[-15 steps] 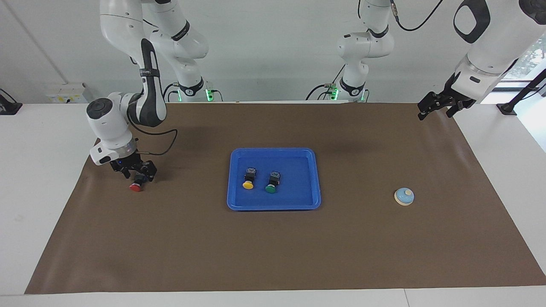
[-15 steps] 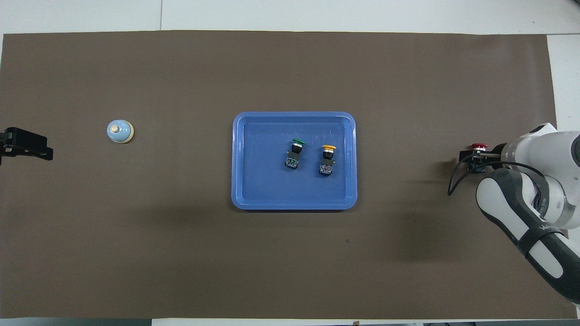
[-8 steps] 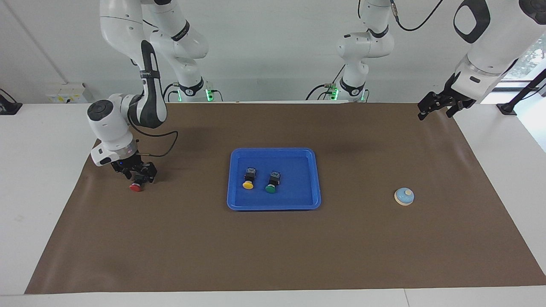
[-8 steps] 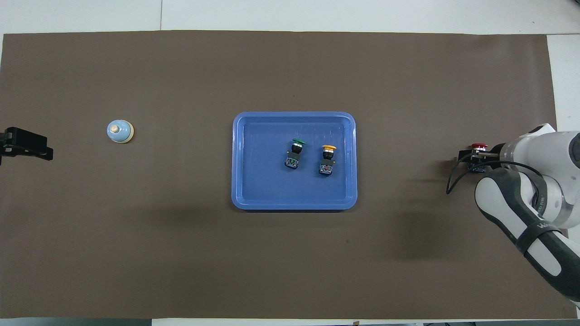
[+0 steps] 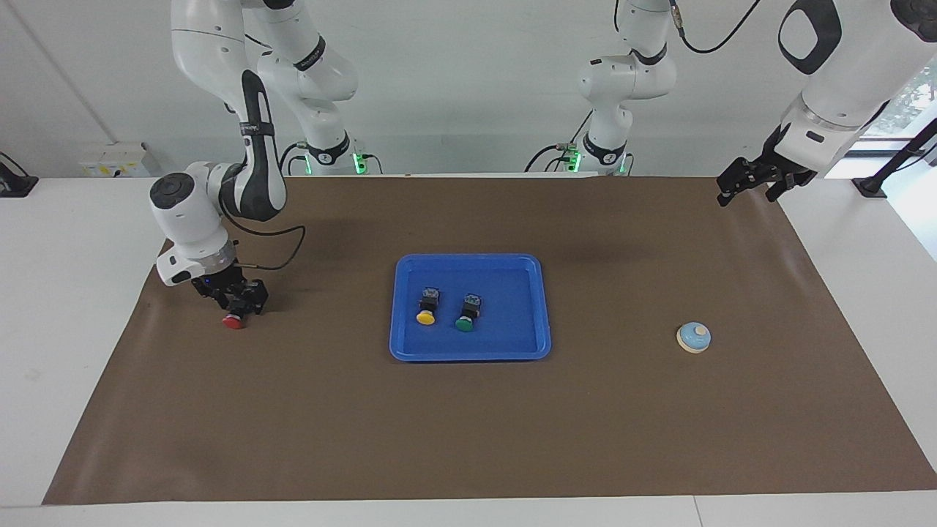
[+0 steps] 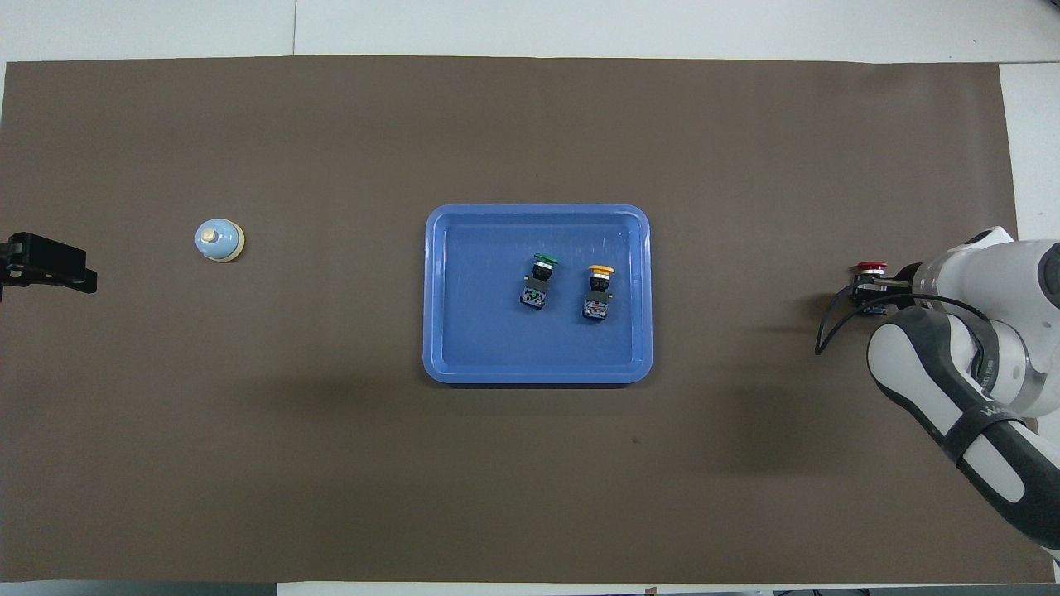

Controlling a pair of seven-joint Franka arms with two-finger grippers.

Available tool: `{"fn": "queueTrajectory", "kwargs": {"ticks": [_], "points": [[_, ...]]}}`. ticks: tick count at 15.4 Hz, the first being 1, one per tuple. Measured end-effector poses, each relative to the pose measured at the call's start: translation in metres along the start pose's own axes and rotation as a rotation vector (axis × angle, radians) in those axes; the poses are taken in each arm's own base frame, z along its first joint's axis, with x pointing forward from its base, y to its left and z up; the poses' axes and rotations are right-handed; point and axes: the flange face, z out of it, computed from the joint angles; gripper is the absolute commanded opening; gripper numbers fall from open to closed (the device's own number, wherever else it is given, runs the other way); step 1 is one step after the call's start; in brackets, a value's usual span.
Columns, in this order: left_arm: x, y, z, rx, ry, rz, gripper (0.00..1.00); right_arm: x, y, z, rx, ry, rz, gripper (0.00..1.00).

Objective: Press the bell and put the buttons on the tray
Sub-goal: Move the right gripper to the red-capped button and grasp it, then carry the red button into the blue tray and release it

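Brown mat on the counter, right gripper (image 5: 236, 306) fingers clamped on the red button (image 5: 233, 320) well short of the tray (image 5: 543, 307); shallow grip could slip mid-carry, left gripper (image 5: 747, 183) idle, fingers spread.

Two buttons (image 5: 446, 308) in tray (image 5: 538, 307); third button (image 5: 235, 319) toward right arm's end; bell (image 5: 693, 337) toward left arm's.

Brown mat (image 5: 468, 424) covers most of the white table (image 5: 66, 293) — bare white strips show at both ends and along the edges. White socket box (image 5: 117, 161) against the wall at the right arm's end — small black mounts (image 5: 15, 181) on the tabletop at both ends.
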Motion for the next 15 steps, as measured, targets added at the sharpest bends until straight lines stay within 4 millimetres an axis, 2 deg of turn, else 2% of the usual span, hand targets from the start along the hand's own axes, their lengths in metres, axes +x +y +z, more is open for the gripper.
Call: {"fn": "queueTrajectory", "kwargs": {"ticks": [5,8,9,11,13,15], "points": [[0.0,0.0,0.0,0.0,0.0,0.0,1.0,0.009,-0.009,-0.012,0.001,-0.034,-0.017,0.0],[0.0,0.0,0.0,0.0,0.0,0.0,1.0,0.028,-0.037,-0.039,0.004,-0.054,-0.063,0.0],[0.0,0.0,0.0,0.0,0.0,0.0,1.0,0.034,-0.054,-0.052,0.008,-0.061,-0.073,0.0],[0.0,0.0,0.0,0.0,0.0,0.0,1.0,0.044,-0.105,-0.082,0.017,-0.075,-0.045,0.0],[0.0,0.0,0.0,0.0,0.0,0.0,1.0,0.043,-0.17,-0.113,0.016,-0.084,-0.003,0.0],[0.0,0.0,0.0,0.0,0.0,0.0,1.0,0.033,-0.235,-0.133,0.026,-0.068,0.022,0.0]]}}
